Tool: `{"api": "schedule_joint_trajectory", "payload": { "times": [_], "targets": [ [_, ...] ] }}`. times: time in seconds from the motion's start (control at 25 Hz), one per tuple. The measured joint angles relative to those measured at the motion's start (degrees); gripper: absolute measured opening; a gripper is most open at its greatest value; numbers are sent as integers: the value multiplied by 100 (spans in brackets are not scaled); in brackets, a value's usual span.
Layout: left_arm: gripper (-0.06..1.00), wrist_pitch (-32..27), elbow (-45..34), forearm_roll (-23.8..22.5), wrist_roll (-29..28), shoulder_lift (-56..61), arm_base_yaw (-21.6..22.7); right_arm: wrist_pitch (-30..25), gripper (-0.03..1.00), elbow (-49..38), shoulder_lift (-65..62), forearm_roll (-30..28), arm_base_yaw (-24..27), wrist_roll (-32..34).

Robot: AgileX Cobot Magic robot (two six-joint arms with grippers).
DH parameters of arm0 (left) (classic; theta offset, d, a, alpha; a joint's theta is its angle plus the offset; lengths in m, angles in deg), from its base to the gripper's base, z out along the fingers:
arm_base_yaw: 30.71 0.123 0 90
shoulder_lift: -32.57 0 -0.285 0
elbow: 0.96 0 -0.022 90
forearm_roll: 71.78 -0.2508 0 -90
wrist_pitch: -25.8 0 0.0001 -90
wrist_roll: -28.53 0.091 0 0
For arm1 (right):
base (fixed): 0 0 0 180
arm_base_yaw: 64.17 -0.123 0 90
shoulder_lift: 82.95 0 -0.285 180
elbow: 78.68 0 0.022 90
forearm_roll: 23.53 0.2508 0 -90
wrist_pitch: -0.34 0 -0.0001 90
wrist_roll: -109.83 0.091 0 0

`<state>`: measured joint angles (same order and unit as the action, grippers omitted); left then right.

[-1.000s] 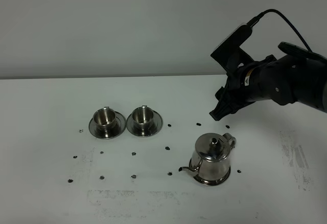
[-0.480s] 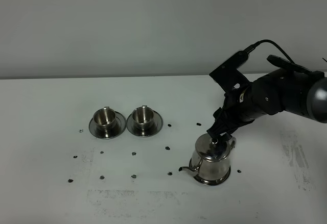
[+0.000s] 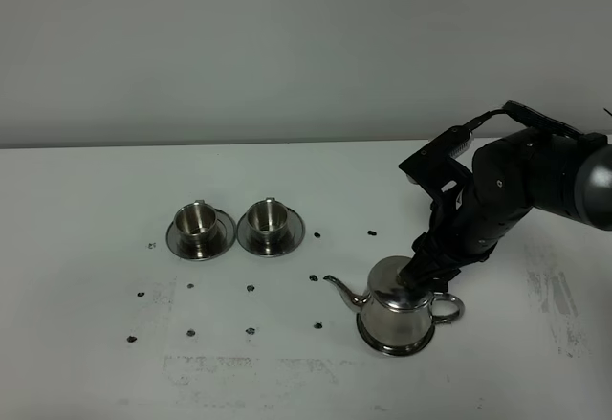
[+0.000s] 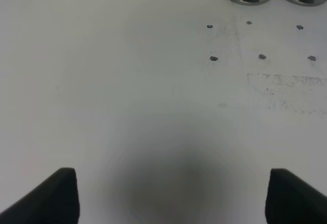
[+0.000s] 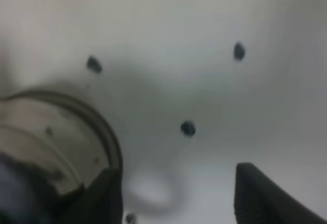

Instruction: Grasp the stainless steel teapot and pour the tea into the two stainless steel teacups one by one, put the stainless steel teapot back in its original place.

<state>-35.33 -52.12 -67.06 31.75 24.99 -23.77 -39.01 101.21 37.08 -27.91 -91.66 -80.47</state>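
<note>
Steel teapot (image 3: pixel 394 310) stands near right, not lifted; right gripper (image 5: pixel 173 196) released, astride loop handle (image 3: pixel 448 307); next: clench on handle.

I read no text, label, brand, number or sign in any view. The dark marks (image 3: pixel 251 288) on the table (image 3: pixel 86 210) are plain dots, not characters.
</note>
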Motion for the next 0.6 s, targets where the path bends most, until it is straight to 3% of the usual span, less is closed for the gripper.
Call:
{"api": "schedule_joint_trajectory", "payload": {
  "times": [0.28,0.6],
  "targets": [
    [73,0,0,0,0,0,0,-783,47,240,5,282,0,0],
    [73,0,0,0,0,0,0,-1749,47,637,5,226,0,110]
  ]
}}
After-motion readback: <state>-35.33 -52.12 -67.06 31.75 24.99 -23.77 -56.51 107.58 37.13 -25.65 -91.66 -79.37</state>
